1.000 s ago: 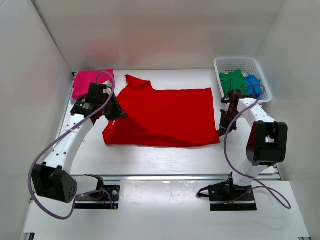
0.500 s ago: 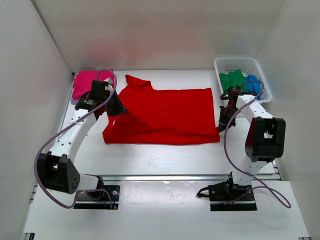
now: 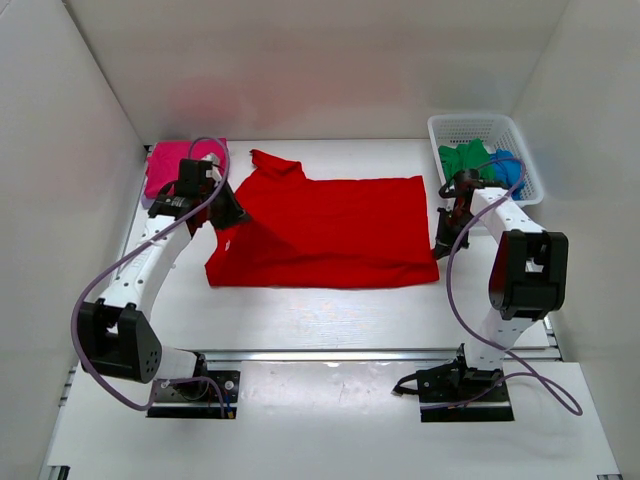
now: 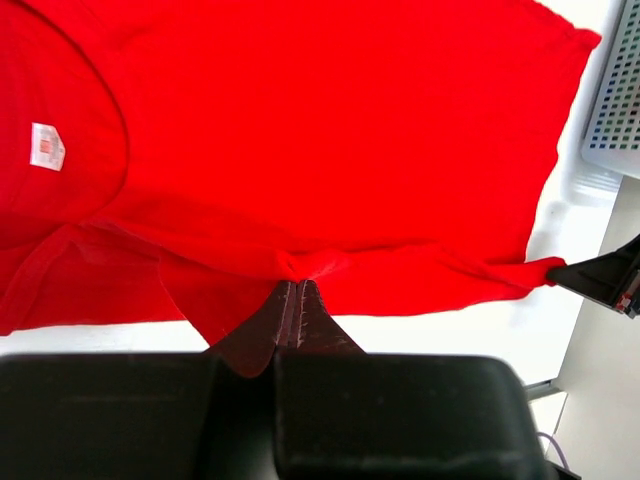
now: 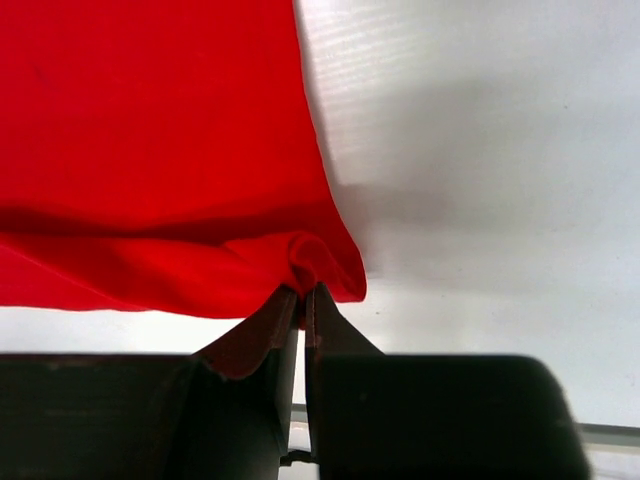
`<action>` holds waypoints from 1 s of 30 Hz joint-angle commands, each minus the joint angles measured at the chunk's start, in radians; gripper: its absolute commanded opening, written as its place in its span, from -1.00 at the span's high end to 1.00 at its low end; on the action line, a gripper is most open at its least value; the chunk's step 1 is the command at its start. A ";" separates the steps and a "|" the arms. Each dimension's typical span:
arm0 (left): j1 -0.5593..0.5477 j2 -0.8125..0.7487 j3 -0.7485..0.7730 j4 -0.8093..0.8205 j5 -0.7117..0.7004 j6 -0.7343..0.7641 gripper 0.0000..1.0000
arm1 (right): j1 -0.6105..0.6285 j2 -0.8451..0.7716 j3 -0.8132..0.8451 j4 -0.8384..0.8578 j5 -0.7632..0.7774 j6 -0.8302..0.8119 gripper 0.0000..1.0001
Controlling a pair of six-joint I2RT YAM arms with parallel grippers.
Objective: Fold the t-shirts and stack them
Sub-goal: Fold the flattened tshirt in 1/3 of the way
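Observation:
A bright red t-shirt [image 3: 330, 225] lies spread across the middle of the table. My left gripper [image 3: 232, 216] is shut on its near side and holds a lifted fold; the left wrist view shows the jaws pinching red cloth [image 4: 300, 265]. My right gripper [image 3: 442, 246] is shut on the shirt's near right corner; the right wrist view shows that corner [image 5: 320, 262] bunched between the jaws. A folded magenta-pink shirt [image 3: 168, 166] lies at the back left. Green [image 3: 462, 160] and blue [image 3: 506, 168] shirts sit crumpled in the basket.
A white mesh basket [image 3: 484, 130] stands at the back right, close behind my right arm; its edge shows in the left wrist view [image 4: 615, 110]. White walls enclose the table on three sides. A metal rail [image 3: 350, 354] runs along the near edge.
Both grippers have moved away from the near edge with the red shirt's near edge in them, but the shirt's spread has hardly changed. The right arm has drawn closer to the basket.

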 commanded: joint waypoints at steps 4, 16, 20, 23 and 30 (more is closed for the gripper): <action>0.014 -0.037 0.005 0.035 -0.011 0.011 1.00 | 0.012 0.029 0.050 0.041 -0.010 0.011 0.90; 0.036 -0.006 0.016 0.075 -0.018 0.015 1.00 | 0.009 0.034 0.035 0.053 -0.019 0.016 0.20; 0.037 0.044 0.012 0.109 -0.012 0.011 1.00 | 0.018 0.026 0.033 0.065 0.002 0.016 0.19; 0.036 0.095 0.025 0.133 -0.008 0.024 1.00 | 0.016 0.006 0.032 0.064 0.006 0.014 0.19; 0.016 0.199 0.059 0.194 -0.028 0.017 1.00 | 0.018 -0.025 0.025 0.068 0.024 0.013 0.12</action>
